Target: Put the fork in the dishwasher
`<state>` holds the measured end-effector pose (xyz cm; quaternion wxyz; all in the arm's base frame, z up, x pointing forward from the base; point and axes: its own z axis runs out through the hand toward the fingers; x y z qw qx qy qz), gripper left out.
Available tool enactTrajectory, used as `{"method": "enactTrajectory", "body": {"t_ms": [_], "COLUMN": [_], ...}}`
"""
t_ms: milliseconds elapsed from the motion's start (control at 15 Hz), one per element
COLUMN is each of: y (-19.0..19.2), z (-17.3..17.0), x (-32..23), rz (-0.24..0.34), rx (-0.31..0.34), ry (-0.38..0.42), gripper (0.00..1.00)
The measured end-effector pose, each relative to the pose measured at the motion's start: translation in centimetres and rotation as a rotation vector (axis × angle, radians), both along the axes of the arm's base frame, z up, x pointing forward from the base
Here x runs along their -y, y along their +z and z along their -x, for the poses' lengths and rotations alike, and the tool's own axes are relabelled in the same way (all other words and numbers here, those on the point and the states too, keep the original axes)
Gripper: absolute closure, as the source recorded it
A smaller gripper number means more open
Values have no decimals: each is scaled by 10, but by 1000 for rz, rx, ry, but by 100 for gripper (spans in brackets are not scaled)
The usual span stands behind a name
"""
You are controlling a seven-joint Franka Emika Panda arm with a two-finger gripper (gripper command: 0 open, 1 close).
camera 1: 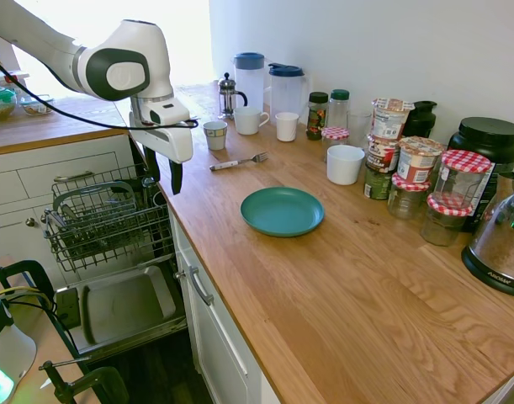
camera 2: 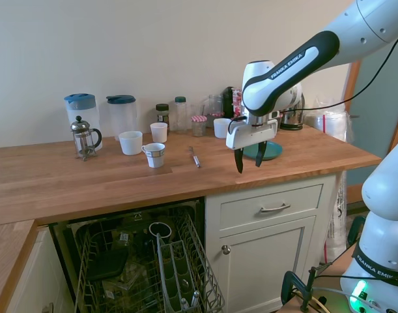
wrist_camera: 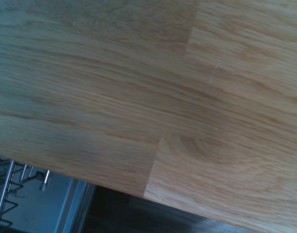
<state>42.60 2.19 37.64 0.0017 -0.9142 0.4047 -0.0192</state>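
Step in hand: approach to the fork (camera 1: 238,161); nothing is picked up yet, by my reading.
Gripper (camera 1: 163,176): jaws spread apart and empty, fingers pointing down, hanging above the front edge of the wooden counter (camera 1: 341,278).
Fork position: flat on the counter, clear of the jaws, further in toward the wall; handle end nearer the jaws, tines pointing away toward the white mugs (camera 1: 249,120).
Neighbours of fork: small patterned cup (camera 1: 214,135) just beyond the handle; teal plate (camera 1: 282,210) off to the side, apart from the fork.
Dishwasher (camera 1: 113,252): open below and beside the jaws, wire rack (camera 2: 146,270) pulled out, door dropped down.
Wrist view: only wood grain, counter edge and a corner of rack; fork not in it.
Approach advice: travel inward over the counter until the jaws straddle the handle; turn the wrist so the fingers close across the handle's width, not along it.
Descent advice: go low enough for the fingertips to nearly meet the wood; the fork is thin and lies flat.
Risk: a slim handle may slip or pivot; grasping near its middle should keep it level.
Clearance: keep away from the patterned cup while lowering.
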Motion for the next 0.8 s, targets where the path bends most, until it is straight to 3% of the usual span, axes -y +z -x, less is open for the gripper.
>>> {"method": "enactTrajectory", "body": {"t_ms": [267, 800], "y": [0, 13], "z": [-4, -63], "x": [-1, -42], "rz": [1, -77], "rx": [16, 175], "ry": [-1, -65], "gripper": [0, 0]}}
